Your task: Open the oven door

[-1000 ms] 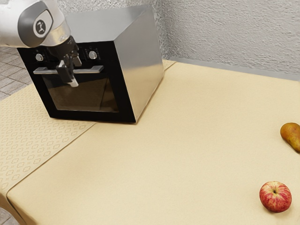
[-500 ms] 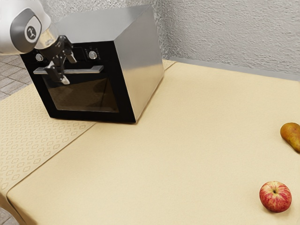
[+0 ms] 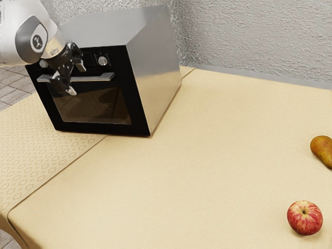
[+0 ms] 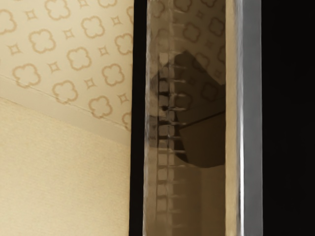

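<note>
A rough, bumpy wall (image 3: 259,39), pale grey, stands behind the tabletop (image 3: 207,155), and a corner shows in it toward the exterior view's left of its middle. Along the wall's foot, behind the tabletop's far edge, runs a smooth, flat grey strip (image 3: 259,79). The tabletop wears a plain cream-yellow cloth, and at the exterior view's left lies a patterned stretch (image 3: 36,140), printed with small tan shapes; from close up they're four-lobed outlines with little pointed stars between. A straight seam divides plain from patterned. Beyond the edge I see floor (image 3: 13,85) in grey-brown tiles with darker joints. The light is soft and even.
</note>
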Robot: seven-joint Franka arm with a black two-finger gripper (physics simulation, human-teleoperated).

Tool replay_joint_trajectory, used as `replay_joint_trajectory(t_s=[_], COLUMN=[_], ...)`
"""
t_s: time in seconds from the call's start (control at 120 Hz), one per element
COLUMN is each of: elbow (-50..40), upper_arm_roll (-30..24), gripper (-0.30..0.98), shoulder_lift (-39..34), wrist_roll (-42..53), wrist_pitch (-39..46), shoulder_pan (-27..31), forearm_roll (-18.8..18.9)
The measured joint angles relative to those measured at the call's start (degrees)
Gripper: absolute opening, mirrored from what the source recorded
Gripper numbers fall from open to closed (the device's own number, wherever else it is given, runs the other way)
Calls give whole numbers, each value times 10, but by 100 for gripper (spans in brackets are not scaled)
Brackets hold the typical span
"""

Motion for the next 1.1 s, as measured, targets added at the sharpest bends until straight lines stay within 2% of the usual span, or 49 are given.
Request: replay_joint_trajectory(t_s=[0.342, 0.658, 0.758, 0.817, 0.875, 0.983, 1.1], elbow=[-26, -266, -336, -354, -330, -181, -165], upper_arm_roll=[2, 8, 11, 10, -5, -104, -133], gripper=[69, 69, 69, 69, 69, 68, 69], shoulder_lift=[8, -161, -246, -273, -281, -273, -258], wrist_roll=[25, 34, 30, 27, 14, -70, -150], wrist_pitch=[17, 76, 93, 99, 84, -35, -129], shoulder_pan=[0, -3, -1, 6, 4, -56, -101], forearm_roll=[-22, -24, -8, -1, 1, -1, -4])
